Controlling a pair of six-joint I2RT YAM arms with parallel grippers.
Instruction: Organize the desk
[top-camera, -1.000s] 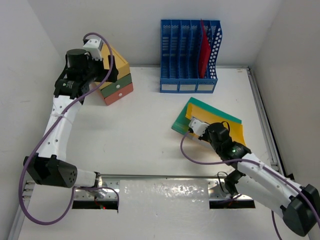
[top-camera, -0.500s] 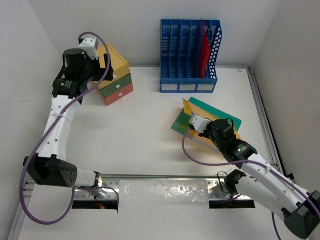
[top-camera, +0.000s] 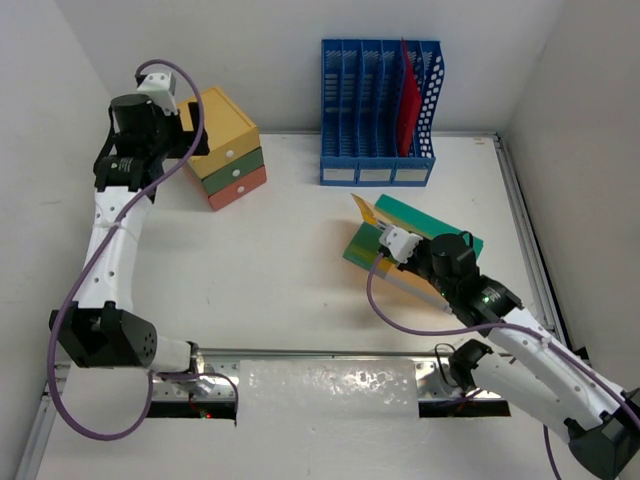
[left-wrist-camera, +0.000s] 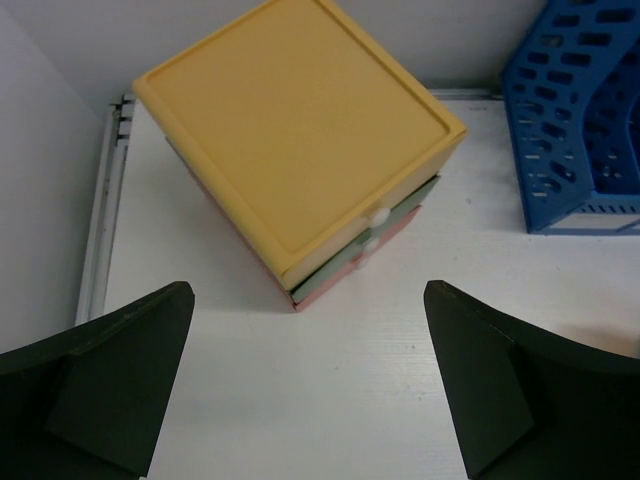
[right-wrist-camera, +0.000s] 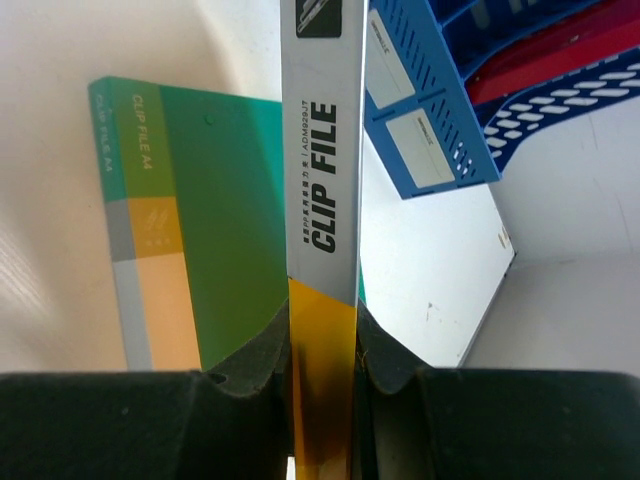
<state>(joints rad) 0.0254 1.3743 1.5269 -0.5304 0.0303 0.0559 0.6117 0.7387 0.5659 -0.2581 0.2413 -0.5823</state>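
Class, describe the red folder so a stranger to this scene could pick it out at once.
At the back wall of the white desk stands a blue file rack. Near its right end a folder stands upright: the only red one, and the only one in the rack.

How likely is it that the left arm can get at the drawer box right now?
Likely yes. The left gripper hangs open right above the drawer box, and nothing lies between its fingers and the box. The blue file rack stands off to one side, out of the way.
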